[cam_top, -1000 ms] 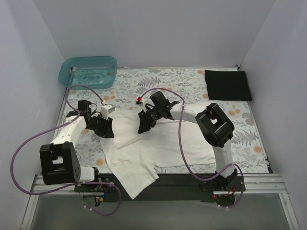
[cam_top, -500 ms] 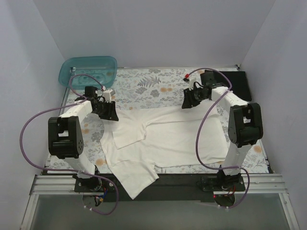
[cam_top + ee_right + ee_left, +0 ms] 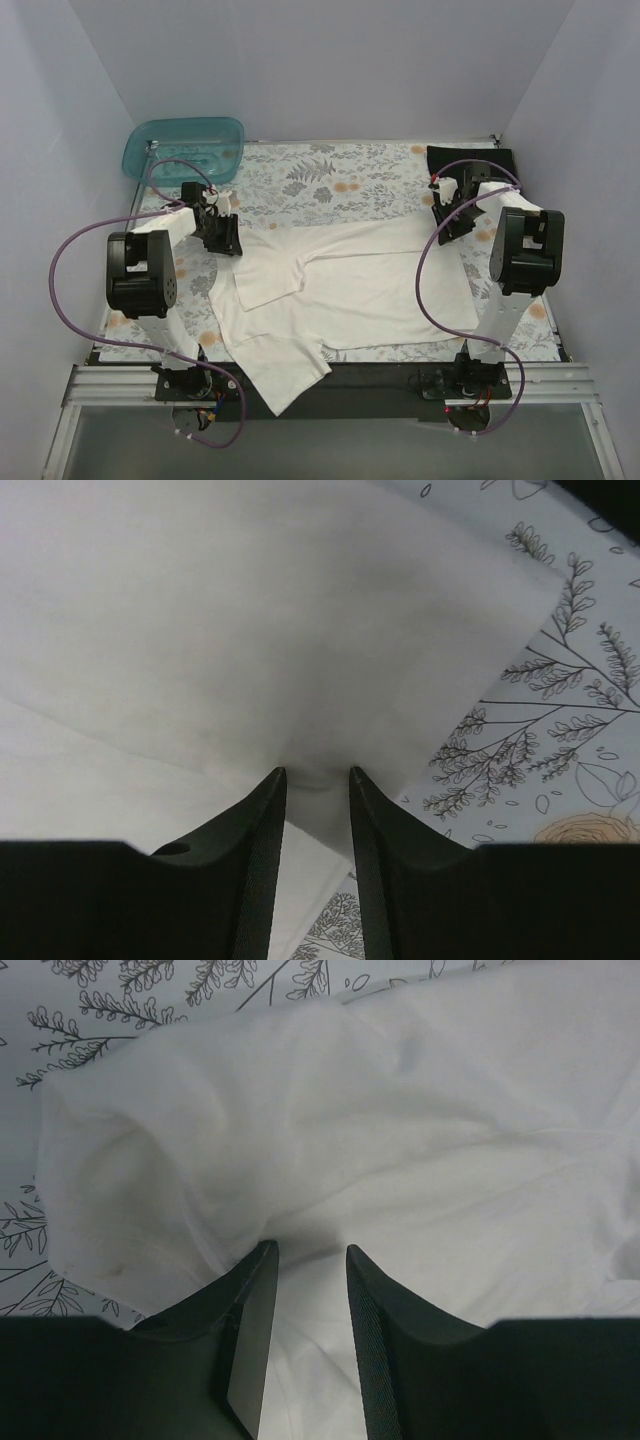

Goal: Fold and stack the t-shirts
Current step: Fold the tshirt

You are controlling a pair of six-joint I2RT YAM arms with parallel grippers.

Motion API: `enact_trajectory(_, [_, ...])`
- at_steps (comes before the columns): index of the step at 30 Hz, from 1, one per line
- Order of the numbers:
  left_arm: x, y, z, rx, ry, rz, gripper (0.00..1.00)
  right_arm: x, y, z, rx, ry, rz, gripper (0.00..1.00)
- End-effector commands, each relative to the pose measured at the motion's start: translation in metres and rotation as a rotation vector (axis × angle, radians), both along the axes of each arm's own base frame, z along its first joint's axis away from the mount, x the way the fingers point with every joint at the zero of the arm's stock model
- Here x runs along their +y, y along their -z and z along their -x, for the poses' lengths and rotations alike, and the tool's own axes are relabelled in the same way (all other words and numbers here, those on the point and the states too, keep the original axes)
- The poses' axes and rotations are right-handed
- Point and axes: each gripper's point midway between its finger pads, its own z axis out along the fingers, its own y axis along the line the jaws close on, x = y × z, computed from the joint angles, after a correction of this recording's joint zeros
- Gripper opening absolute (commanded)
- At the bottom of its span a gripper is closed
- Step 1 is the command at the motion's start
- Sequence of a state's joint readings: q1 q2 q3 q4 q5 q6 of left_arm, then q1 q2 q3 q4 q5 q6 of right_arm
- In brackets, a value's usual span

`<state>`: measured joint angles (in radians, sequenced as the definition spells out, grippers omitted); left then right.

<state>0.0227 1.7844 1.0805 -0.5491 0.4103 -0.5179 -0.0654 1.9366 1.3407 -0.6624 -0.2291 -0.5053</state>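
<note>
Fabric is filling most of the middle of the overhead frame: the cream-white t-shirt (image 3: 350, 290) is lying spread on the grey-and-orange floral cloth (image 3: 330, 180). Its upper edge is running almost straight from left of centre to right of centre. One short sleeve is lying folded over the body at the left, and the lower left part is trailing down past the cloth's bottom edge onto a dark strip.

At the shirt's upper left corner the left end effector (image 3: 228, 240) is reaching in from the left side of the frame. In the left wrist view this end effector (image 3: 306, 1280) is poised over the white cloth, with its dark fingers (image 3: 247, 1310) standing close together and creases in the fabric running down into the narrow gap between them.

At the shirt's upper right corner the right end effector (image 3: 442, 228) is pointing down toward the fabric. Its wrist view is showing the right end effector (image 3: 316, 800) poised over the same shirt near a corner. The fabric is puckering between its fingers (image 3: 262, 840), and the floral print is showing to the right of them.

In the upper right of the overhead frame the black t-shirt (image 3: 455, 155) is lying flat and folded, well apart from the white one and partly covered by the right arm and its cable. A translucent teal tub (image 3: 140, 150) is sitting in the upper left corner, apart from both shirts.
</note>
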Motion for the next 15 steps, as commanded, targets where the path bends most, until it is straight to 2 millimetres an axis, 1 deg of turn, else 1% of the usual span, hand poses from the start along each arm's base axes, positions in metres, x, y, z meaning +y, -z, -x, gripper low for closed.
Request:
enact_trajectory(1, [0.013, 0.001, -0.009, -0.011, -0.031, -0.067, 0.33, -0.013, 0.013, 0.015, 0.067, -0.041, 0.083, 0.38])
enact_trajectory(2, [0.014, 0.002, -0.008, -0.005, -0.038, -0.076, 0.33, -0.018, 0.015, 0.018, 0.077, -0.043, 0.106, 0.38])
enact_trajectory(4, [0.021, 0.011, -0.006, 0.017, -0.050, -0.111, 0.33, -0.025, 0.015, 0.018, 0.070, -0.046, 0.134, 0.38])
enact_trajectory(5, [0.031, 0.015, -0.006, 0.025, -0.073, -0.161, 0.33, -0.029, 0.014, 0.018, 0.066, -0.040, 0.145, 0.38])
enact_trajectory(7, [0.046, 0.022, -0.009, 0.036, -0.111, -0.196, 0.33, -0.034, 0.004, 0.012, 0.038, -0.026, 0.159, 0.39])
enact_trajectory(8, [0.053, 0.021, -0.014, 0.030, -0.130, -0.212, 0.32, -0.033, -0.001, 0.011, 0.027, -0.027, 0.154, 0.39])
enact_trajectory(9, [0.060, 0.020, -0.017, 0.022, -0.148, -0.224, 0.31, -0.028, -0.012, 0.006, -0.006, -0.029, 0.127, 0.40])
enact_trajectory(10, [0.065, 0.017, -0.020, 0.012, -0.159, -0.228, 0.31, -0.024, -0.018, 0.004, -0.020, -0.028, 0.110, 0.40])
enact_trajectory(11, [0.069, 0.012, -0.024, -0.006, -0.163, -0.229, 0.30, -0.015, -0.028, 0.001, -0.047, -0.033, 0.066, 0.40])
enact_trajectory(12, [0.062, 0.007, -0.024, -0.010, -0.135, -0.189, 0.30, -0.010, -0.034, 0.002, -0.049, -0.033, 0.040, 0.40])
enact_trajectory(13, [0.056, -0.005, -0.027, -0.045, -0.095, -0.161, 0.30, -0.003, -0.045, -0.005, -0.076, -0.038, 0.018, 0.40])
enact_trajectory(14, [0.050, -0.014, -0.028, -0.065, -0.077, -0.130, 0.31, 0.004, -0.052, -0.006, -0.085, -0.045, -0.013, 0.41])
enact_trajectory(15, [0.036, -0.033, -0.029, -0.109, -0.034, -0.071, 0.32, 0.019, -0.066, -0.010, -0.112, -0.054, -0.064, 0.41])
